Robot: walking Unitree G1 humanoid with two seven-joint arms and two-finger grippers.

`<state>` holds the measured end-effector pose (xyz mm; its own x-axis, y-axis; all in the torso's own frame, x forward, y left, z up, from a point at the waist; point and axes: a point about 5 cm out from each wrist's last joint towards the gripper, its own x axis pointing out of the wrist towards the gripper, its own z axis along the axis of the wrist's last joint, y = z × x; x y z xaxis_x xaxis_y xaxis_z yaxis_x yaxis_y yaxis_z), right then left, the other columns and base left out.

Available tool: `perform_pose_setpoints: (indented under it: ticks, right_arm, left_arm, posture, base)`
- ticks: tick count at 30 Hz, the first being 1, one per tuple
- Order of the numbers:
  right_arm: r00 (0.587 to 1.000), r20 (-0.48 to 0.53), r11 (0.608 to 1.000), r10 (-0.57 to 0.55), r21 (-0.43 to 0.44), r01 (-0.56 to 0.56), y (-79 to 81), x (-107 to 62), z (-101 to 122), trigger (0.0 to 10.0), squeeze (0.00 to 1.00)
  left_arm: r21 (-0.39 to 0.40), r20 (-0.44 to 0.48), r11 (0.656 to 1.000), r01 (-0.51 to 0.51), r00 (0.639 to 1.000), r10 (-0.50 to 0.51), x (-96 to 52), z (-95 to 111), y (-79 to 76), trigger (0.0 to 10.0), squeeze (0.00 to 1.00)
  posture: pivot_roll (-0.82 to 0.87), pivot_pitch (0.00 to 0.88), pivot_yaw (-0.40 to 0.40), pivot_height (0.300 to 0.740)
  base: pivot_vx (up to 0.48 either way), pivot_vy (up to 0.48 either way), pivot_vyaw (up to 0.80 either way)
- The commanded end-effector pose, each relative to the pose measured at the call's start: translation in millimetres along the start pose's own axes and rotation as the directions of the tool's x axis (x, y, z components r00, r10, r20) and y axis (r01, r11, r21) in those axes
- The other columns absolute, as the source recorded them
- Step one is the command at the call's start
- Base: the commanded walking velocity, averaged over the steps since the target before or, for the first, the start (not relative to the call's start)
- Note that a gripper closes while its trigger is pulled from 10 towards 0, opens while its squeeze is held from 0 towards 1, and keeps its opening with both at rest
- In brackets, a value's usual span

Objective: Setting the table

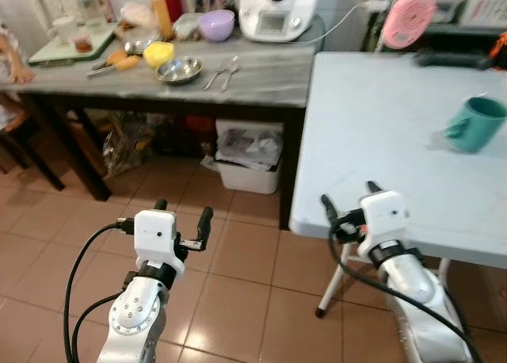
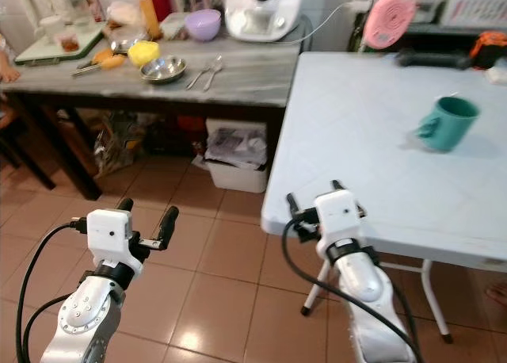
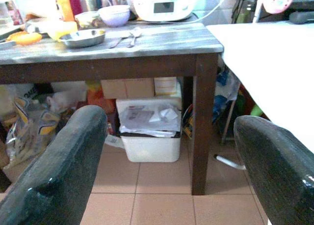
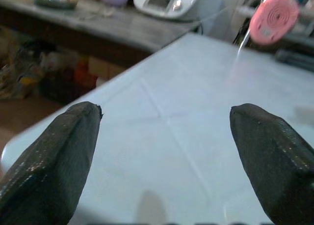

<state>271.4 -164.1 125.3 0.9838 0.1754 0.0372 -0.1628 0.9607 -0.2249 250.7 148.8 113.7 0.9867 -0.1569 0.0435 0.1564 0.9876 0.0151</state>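
A teal mug [image 1: 476, 123] stands on the pale blue bench [image 1: 380, 133], well in from the near edge; what is in it cannot be made out. Across the gap, on the grey wooden bench [image 1: 261, 74], sit three bowls: a steel bowl [image 1: 179, 70] near the front edge, a yellow bowl [image 1: 158, 54] just behind it to the left, and a lilac bowl [image 1: 216, 24] further back. Their contents cannot be seen. Two metal spoons [image 1: 221, 74] lie side by side just right of the steel bowl. A white kitchen machine [image 1: 279, 10] stands at the back right corner, and a pink round fan [image 1: 409, 18] hangs over the far edge of the pale bench. Under the grey bench a white bin [image 3: 151, 131] holds crumpled paper.

The left hand [image 1: 183, 220] hovers over the tiled floor [image 1: 238, 260], its two black fingers [image 3: 59, 171] well apart and holding nothing. The right hand [image 1: 348, 204] sits at the near left corner of the pale bench, its fingers [image 4: 54, 156] likewise spread and empty, with bare tabletop ahead of them. The floor between the two benches lies open in front of the left hand.
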Motion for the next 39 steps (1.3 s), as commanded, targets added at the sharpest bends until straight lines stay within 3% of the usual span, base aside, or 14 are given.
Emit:
perform_pose_setpoints:
  ticks: [1,14,23,39]
  right_arm:
    - [1.000,0.017,1.000,0.003,0.002,-0.004,3.4,-0.5,4,10.0,0.00]
    - [1.000,0.019,1.000,-0.010,0.013,0.010,7.5,1.1,5,10.0,0.00]
    - [1.000,0.016,1.000,-0.006,0.015,0.006,9.1,4.8,6,10.0,0.00]
    - [1.000,0.017,1.000,0.010,0.007,-0.010,9.8,9.4,6,10.0,0.00]
  left_arm:
    - [0.008,-0.011,1.000,-0.015,1.000,0.016,-1.0,-1,6.1,10.0,0.00]
    - [0.015,-0.015,1.000,0.004,1.000,-0.004,1.8,0,4.2,10.0,0.00]
    - [0.006,-0.004,1.000,-0.004,1.000,0.004,1.9,0,4.2,10.0,0.00]
    - [0.030,0.017,1.000,-0.002,1.000,0.002,3.2,2,0.7,10.0,0.00]
  posture:
    - [-0.20,0.080,0.099,0.740]
    - [-0.19,0.086,0.107,0.740]
    - [-0.19,0.082,0.098,0.740]
    - [-0.19,0.067,0.090,0.740]
  base:
    - [0.000,-0.375,0.00]
    - [0.000,-0.352,0.00]
    - [0.000,0.000,0.00]
    - [0.000,0.000,-0.69]
